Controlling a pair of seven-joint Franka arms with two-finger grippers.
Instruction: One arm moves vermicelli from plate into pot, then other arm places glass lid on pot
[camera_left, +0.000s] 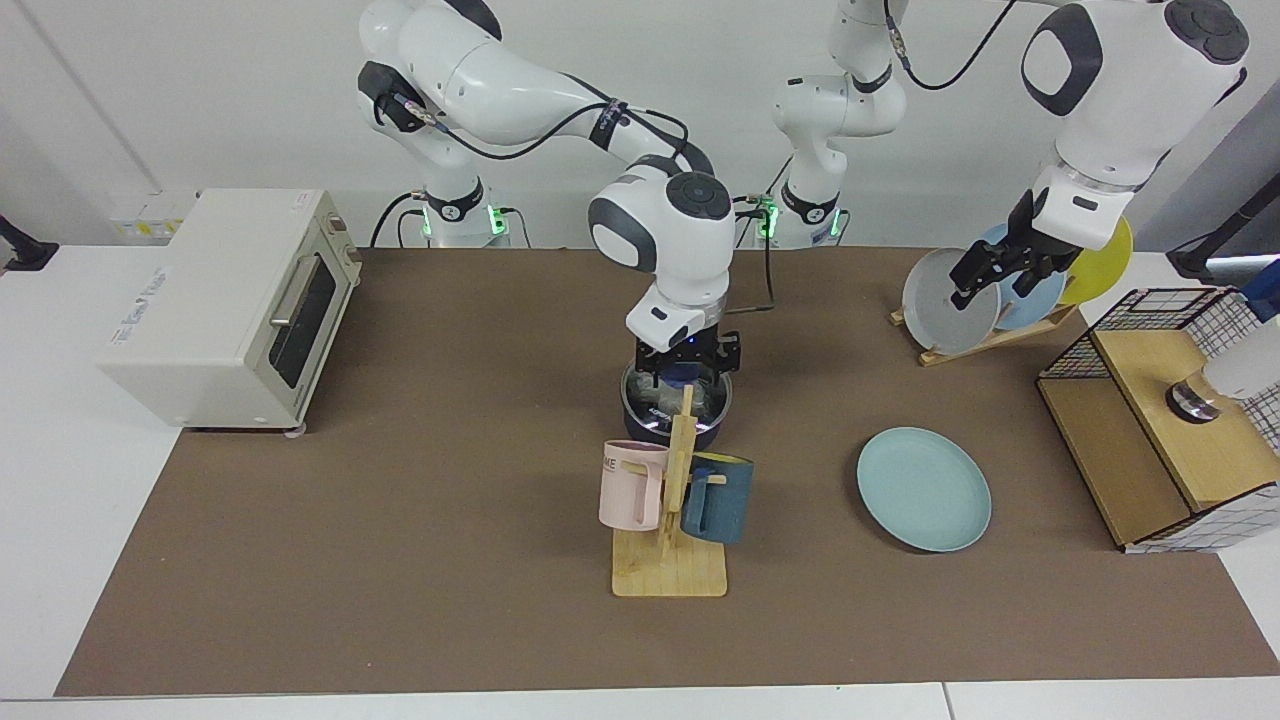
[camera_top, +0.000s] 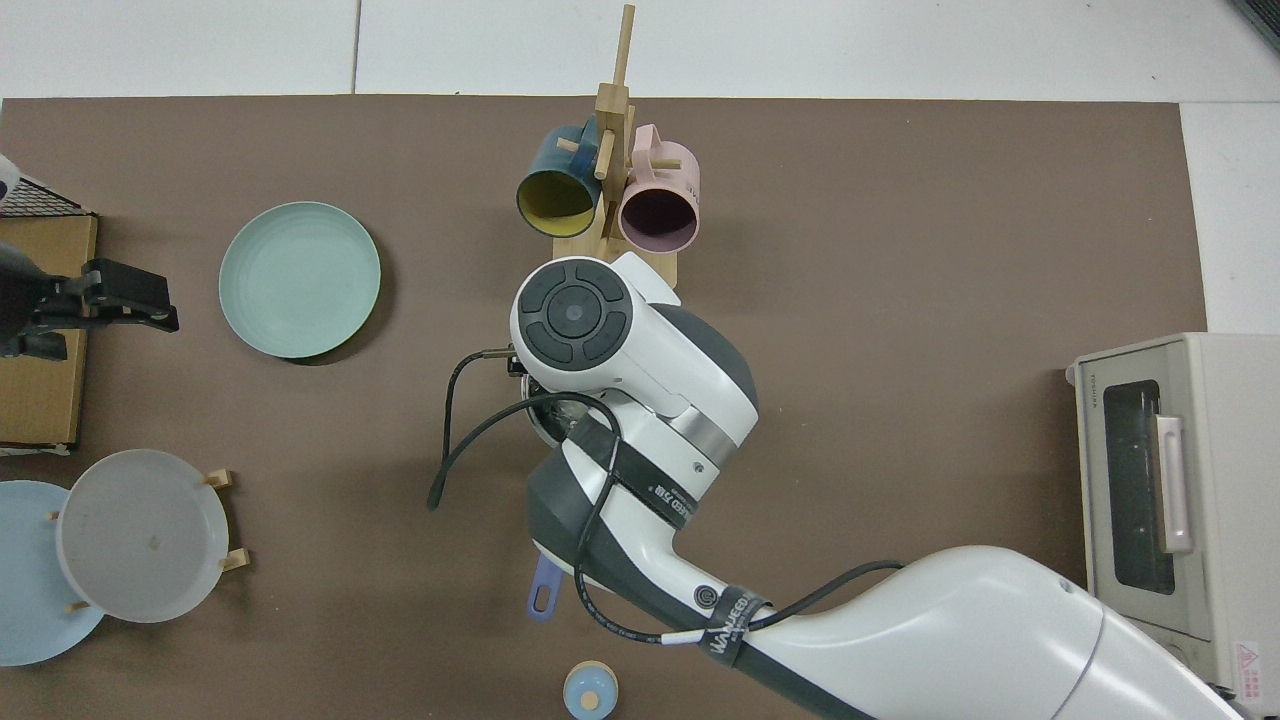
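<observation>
The black pot (camera_left: 640, 408) stands mid-table behind the mug tree, with the glass lid (camera_left: 657, 403) resting on it. My right gripper (camera_left: 688, 376) hangs open just above the lid's blue knob. The vermicelli cannot be made out under the glass. In the top view the right arm covers the pot, leaving only its rim (camera_top: 532, 418) and blue handle (camera_top: 545, 588) in sight. The pale teal plate (camera_left: 923, 488) (camera_top: 299, 279) lies bare. My left gripper (camera_left: 985, 280) (camera_top: 160, 312) hovers open and holding nothing in front of the plate rack.
A wooden mug tree (camera_left: 670, 560) holding a pink and a dark blue mug stands right in front of the pot. A toaster oven (camera_left: 225, 305) sits at one end. A rack with grey, blue and yellow plates (camera_left: 950, 300) and a wire-and-wood shelf (camera_left: 1160, 430) occupy the other.
</observation>
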